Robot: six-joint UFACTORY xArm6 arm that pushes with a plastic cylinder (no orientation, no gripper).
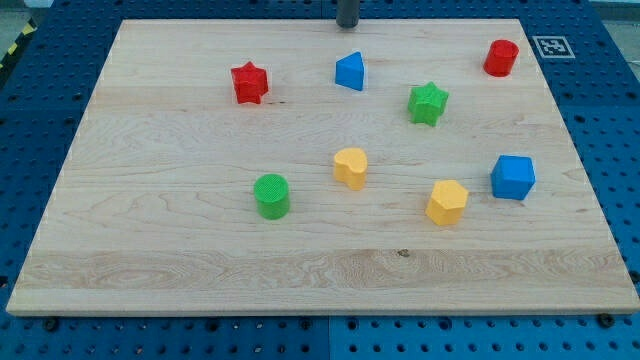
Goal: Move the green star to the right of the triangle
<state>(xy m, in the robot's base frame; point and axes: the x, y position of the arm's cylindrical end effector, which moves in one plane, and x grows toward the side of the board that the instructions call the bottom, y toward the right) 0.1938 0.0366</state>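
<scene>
Green star (428,103) on wooden board (180,250), below and to view's right of my tip (347,25), apart from it. Blue triangle (350,71) directly below tip, near, not touching; star lies to triangle's right, slightly lower. Red star (249,82) at tip's lower left. Rod ends in plain tip: no fingers, nothing grasped.
</scene>
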